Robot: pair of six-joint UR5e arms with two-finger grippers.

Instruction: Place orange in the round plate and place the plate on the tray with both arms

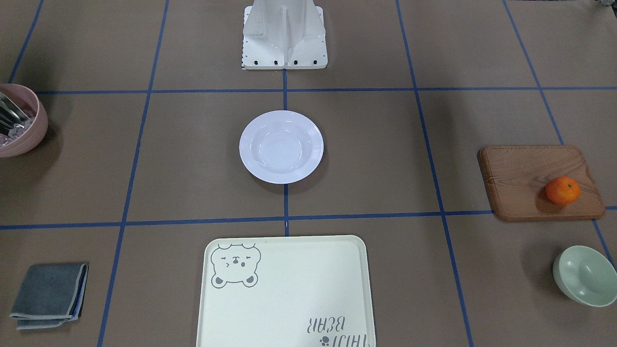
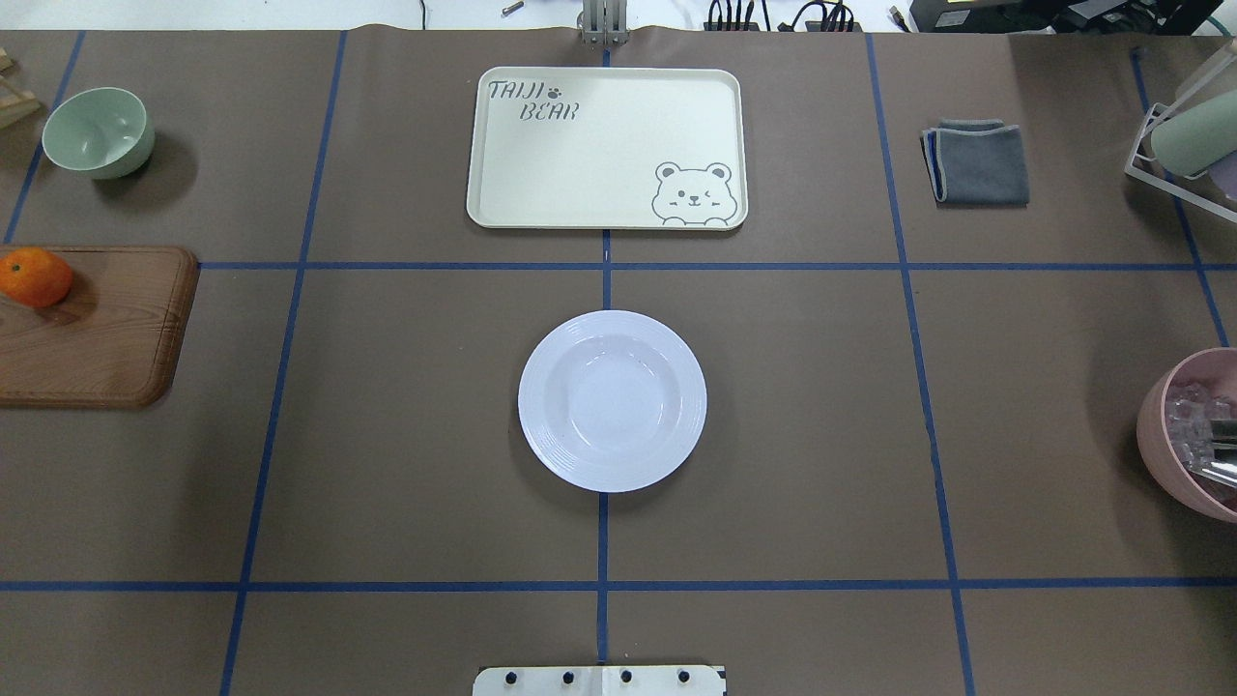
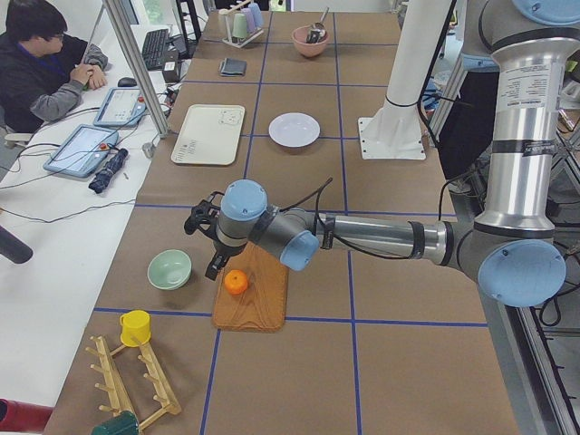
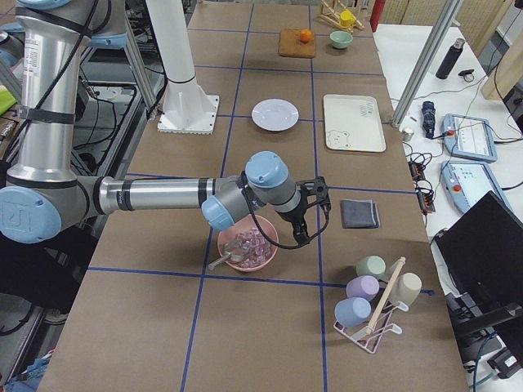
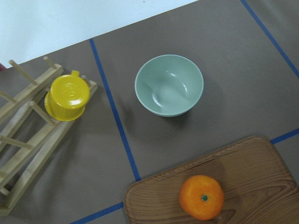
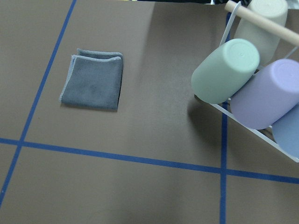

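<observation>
Nothing done yet. Small bright-orange fruit [image 1: 562,191] sits on brown wooden board [image 1: 520,168]; glossy white round plate [image 1: 281,146] empty mid-surface; cream bear-print tray [image 1: 289,284] bare. My left hand [image 3: 201,248] hovers near the orange (wide open, right hand [image 4: 315,220] likewise).

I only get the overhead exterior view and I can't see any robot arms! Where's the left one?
Observer: The left arm reaches out low, and the left gripper hangs above the table near the orange on the wooden board.
Operator: And the right one?
Observer: The right gripper hangs by the pink bowl, at the table's other end.
Operator: Is anything past the green bowl?
Observer: Yes, a yellow cup sits on a wooden rack.
</observation>
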